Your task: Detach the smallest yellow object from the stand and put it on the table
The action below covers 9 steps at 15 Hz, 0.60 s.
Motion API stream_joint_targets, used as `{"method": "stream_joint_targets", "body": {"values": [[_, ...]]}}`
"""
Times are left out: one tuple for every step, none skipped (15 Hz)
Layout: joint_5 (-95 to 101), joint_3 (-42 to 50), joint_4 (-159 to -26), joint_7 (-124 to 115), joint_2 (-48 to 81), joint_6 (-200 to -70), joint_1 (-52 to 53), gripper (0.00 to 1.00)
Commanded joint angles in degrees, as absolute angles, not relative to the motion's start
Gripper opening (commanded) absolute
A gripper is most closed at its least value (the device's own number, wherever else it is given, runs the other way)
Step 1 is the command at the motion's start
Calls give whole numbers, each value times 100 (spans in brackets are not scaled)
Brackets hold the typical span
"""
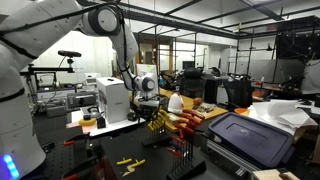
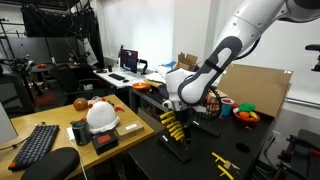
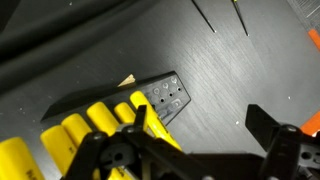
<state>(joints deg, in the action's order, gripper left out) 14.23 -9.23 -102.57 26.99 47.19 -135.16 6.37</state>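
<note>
Overlapping the stand, spread fingers above edge-cropped yellow handles.

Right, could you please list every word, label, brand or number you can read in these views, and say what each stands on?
No text can be read in any view.
Lit computer monitor: screen content too small to read.
Flat black keyboard: key legends too small to read.
Dark upright tool stand: the wrist view shows only small holes, no lettering.
</note>
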Motion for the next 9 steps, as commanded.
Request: {"method": "stream_joint_targets", "body": {"values": [[1337, -1025, -10196, 2745, 4681, -13337, 562, 100], [1422, -975, -10219, 2687, 4737, -13483, 626, 100], [1418, -979, -10214, 2687, 4737, -13479, 626, 100], [1417, -979, -10213, 2687, 4737, -13478, 624, 100], [1416, -978, -10212, 2688, 4737, -13478, 617, 100], [1416, -978, -10212, 2688, 4737, -13478, 612, 100], [1415, -977, -10212, 2688, 4737, -13478, 610, 100], [1415, -977, -10212, 2688, 4737, -13478, 608, 100], [1415, -977, -10212, 2688, 4737, -13478, 608, 100]]}}
